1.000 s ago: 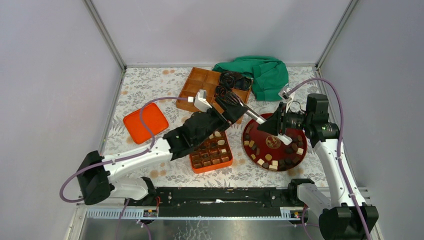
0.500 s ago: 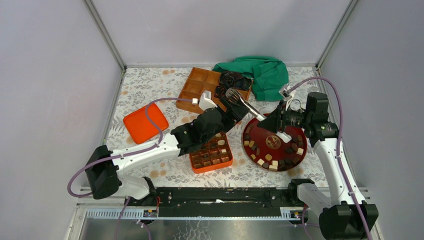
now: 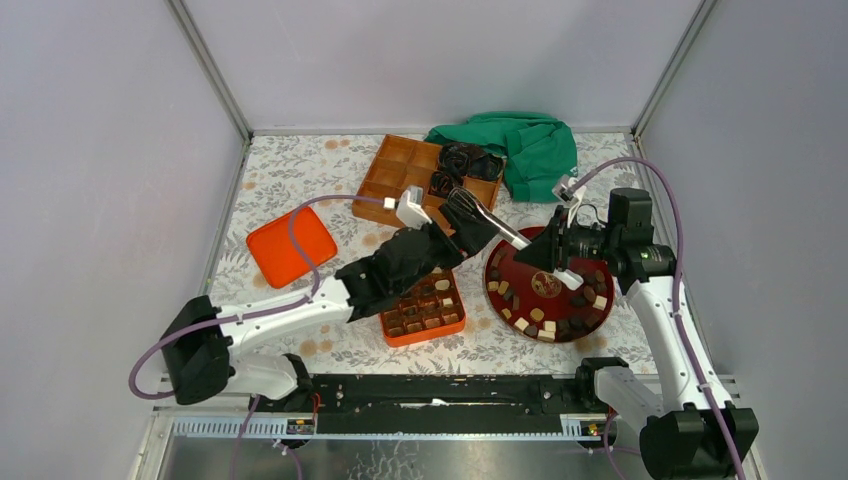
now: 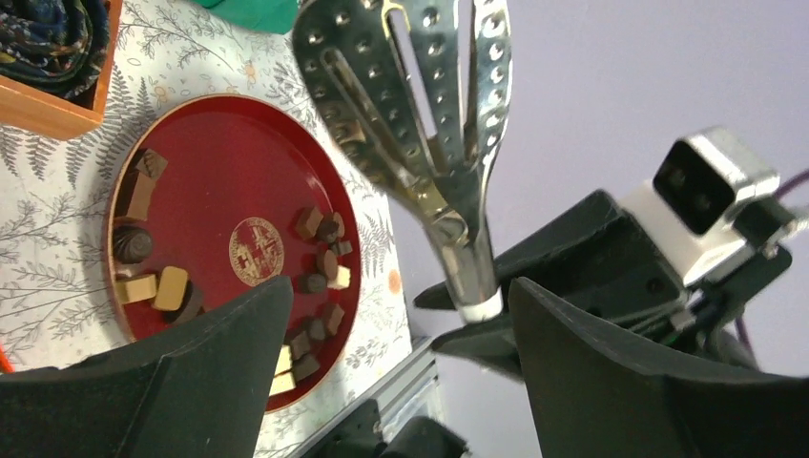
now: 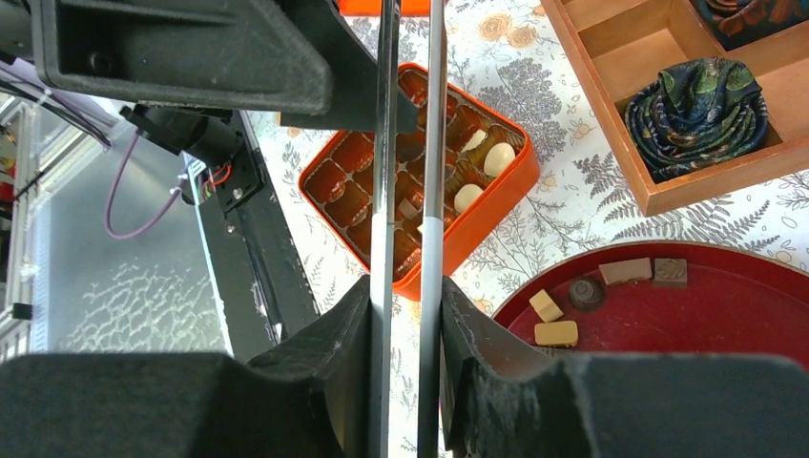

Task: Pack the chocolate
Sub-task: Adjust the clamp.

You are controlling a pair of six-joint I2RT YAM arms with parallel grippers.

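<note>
Small chocolate pieces (image 3: 545,330), dark, tan and cream, lie on a round red plate (image 3: 520,272); more sit in the cells of an orange box (image 3: 392,326). My right gripper (image 3: 540,250) is shut on the handle of metal tongs (image 3: 490,218), which point left above the table. In the right wrist view the fingers (image 5: 334,343) clamp both tong arms (image 5: 408,191). My left gripper (image 3: 468,225) is open beside the tongs' perforated head (image 4: 410,95), with its fingers (image 4: 191,363) wide apart and holding nothing. The plate's chocolates (image 4: 320,258) show below it.
A wooden compartment tray (image 3: 400,165) at the back holds black crinkled bundles (image 3: 465,160). A green cloth (image 3: 530,150) lies behind the plate. An orange lid (image 3: 291,245) lies at the left. Grey walls close in three sides.
My left arm has shifted a little beside the tongs' head. My right gripper keeps the tongs in about the same place.
</note>
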